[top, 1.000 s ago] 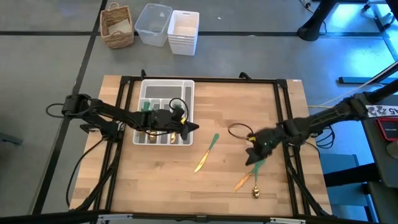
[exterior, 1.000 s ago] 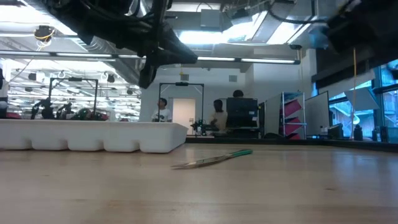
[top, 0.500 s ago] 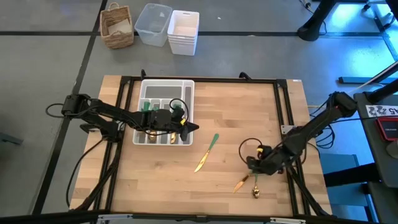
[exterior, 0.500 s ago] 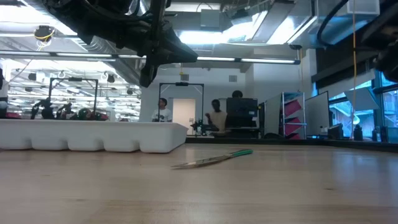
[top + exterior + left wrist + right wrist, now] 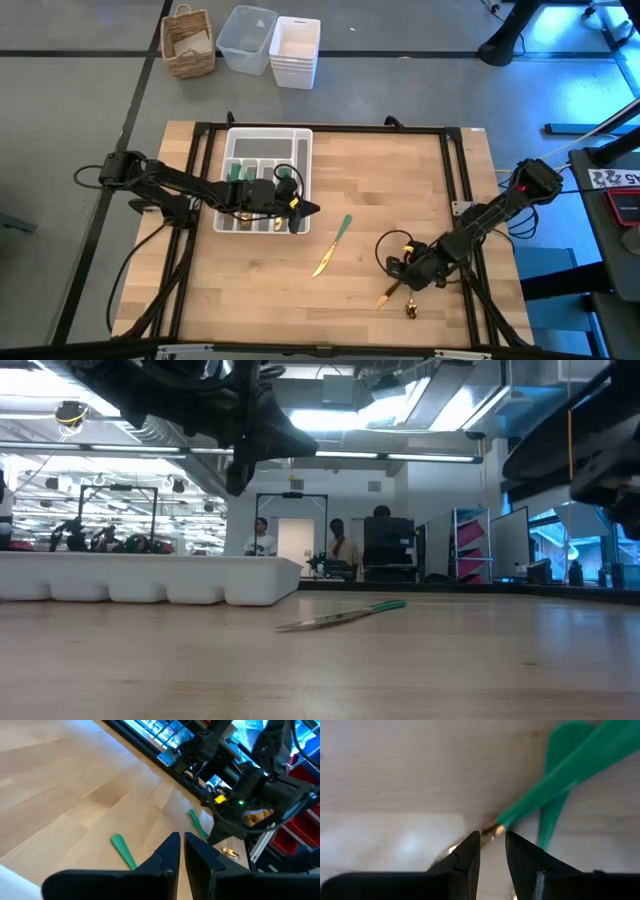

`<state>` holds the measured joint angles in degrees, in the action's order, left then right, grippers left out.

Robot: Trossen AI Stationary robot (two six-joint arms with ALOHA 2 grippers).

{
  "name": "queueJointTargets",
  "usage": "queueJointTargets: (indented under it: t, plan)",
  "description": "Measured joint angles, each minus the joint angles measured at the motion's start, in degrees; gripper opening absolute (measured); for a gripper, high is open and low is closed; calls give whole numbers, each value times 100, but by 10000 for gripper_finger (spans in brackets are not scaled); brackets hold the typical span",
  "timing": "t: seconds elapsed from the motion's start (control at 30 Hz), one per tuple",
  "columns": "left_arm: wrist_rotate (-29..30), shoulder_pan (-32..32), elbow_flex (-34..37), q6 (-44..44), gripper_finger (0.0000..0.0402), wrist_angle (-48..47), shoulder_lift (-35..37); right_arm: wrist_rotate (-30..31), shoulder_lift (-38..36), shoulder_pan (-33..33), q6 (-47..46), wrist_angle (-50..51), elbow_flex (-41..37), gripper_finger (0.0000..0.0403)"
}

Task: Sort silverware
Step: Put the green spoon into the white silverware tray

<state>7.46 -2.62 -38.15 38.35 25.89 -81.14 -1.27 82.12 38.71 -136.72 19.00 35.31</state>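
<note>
A grey floor (image 5: 80, 120) is surrounding the wooden table (image 5: 380, 170). A wicker basket (image 5: 189, 41), a clear plastic bin (image 5: 246, 38) and a white bin (image 5: 296, 50) are sitting on it beyond the table. Ceiling lights (image 5: 400, 420) are shining over a workshop where people (image 5: 340, 548) are standing near a doorway (image 5: 296, 538).

left tool (image 5: 181, 851): nearly closed, empty | green-handled silverware (image 5: 123, 851): on table (image 5: 60, 780)

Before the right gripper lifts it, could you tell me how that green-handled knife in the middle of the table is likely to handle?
The knife looks slim, so probably light. It lies flat on the bare wood table, so it likely slides rather than rolls when pushed. Its low profile may make pinching it awkward.
</note>
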Motion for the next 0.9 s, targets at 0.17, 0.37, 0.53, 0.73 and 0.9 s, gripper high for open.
queueJointTargets:
  t: [0.17,0.37,0.53,0.73,0.9]
  plan:
    - [-2,-130,0,-155,17,-4,2,19,67,-211,1,-35,0,95]
    - [-4,-208,0,-415,17,-4,2,-1,65,-390,-1,188,7,95]
    - [-4,-214,0,-541,17,-13,2,85,65,-397,2,221,9,95]
    - [-4,-214,0,-1027,17,-17,2,434,65,-392,42,176,4,95]
    - [-2,-212,0,-1198,17,-20,2,629,67,-394,49,73,-4,95]
